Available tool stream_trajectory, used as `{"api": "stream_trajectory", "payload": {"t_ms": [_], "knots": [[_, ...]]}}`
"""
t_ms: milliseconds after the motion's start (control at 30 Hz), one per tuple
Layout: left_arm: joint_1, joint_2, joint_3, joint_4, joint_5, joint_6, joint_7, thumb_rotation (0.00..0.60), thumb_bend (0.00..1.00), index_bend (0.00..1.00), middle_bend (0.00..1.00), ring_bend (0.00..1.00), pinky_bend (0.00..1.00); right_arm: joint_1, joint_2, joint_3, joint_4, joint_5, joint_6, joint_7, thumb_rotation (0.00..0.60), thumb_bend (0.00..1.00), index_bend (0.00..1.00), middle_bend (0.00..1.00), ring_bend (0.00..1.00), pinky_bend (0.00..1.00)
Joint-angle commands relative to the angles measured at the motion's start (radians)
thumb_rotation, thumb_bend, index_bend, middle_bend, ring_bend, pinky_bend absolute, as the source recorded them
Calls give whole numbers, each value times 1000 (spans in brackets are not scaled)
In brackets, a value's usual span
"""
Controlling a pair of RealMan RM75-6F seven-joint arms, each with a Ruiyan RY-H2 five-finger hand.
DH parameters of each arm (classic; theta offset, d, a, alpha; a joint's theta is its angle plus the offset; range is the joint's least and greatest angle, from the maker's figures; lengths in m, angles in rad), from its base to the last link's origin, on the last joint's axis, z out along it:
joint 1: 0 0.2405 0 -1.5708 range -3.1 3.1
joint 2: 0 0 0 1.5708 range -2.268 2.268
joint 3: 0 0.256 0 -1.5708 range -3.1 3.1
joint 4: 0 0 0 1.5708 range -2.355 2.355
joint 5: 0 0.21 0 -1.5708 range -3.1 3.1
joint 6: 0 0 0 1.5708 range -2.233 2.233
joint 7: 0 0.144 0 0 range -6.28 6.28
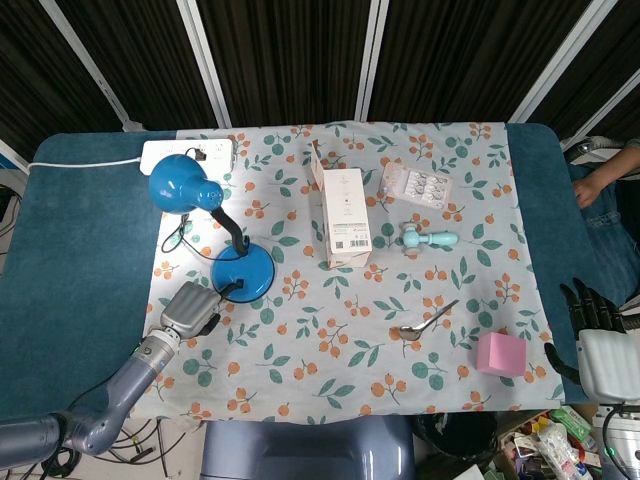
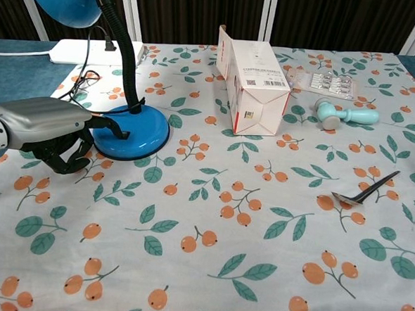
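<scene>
A blue desk lamp (image 1: 242,269) stands on the floral cloth at the left, its round base (image 2: 133,131) flat on the cloth and its shade (image 1: 180,185) over the power strip. My left hand (image 1: 190,308) (image 2: 51,127) rests just left of the base with its fingers curled in. One dark fingertip reaches the base's near rim. It encloses nothing that I can see. My right hand (image 1: 598,345) hangs off the table's right front corner, fingers spread, holding nothing. It lies outside the chest view.
A white carton (image 1: 342,215) (image 2: 254,81) lies mid-table. Right of it are a blister pack (image 1: 415,185), a teal handled object (image 1: 430,238), a spoon (image 1: 428,320) and a pink cube (image 1: 500,354). A white power strip (image 1: 190,150) sits at the back left. A person's hand (image 1: 598,186) shows at the right edge.
</scene>
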Motion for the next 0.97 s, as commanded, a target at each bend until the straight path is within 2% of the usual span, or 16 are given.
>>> {"api": "stream_trajectory", "payload": {"t_ms": [33,133,233,400,600,767,967], "knots": [[2,12,-12,-21,16,27,-2,600,471,206,645,670,601,0,0,0,0,1,0,0,600,231,0,0,54,98],[10,31,-23,-47,47,75,7,600,440,205,606,629,592,0,0,1,0,2,0,0,600,231,0,0,53,98],[29,68,-32,-103,86,149,25,600,388,190,518,513,546,0,0,1,0,4,-1,0,600,231,0,0,53,98],[63,162,-33,-231,124,236,64,600,322,147,320,281,358,0,1,3,-2,6,0,-2,600,230,0,0,54,98],[138,308,-1,-381,164,340,83,600,253,87,161,107,207,-1,2,2,-6,5,1,-5,600,231,0,0,54,98],[225,438,46,-437,211,439,58,600,222,74,104,59,169,-3,2,0,-12,-1,7,-10,600,231,0,0,54,98],[312,523,72,-397,270,541,-80,600,218,74,88,58,134,-4,0,-2,-17,-8,12,-17,600,231,0,0,54,98]]}}
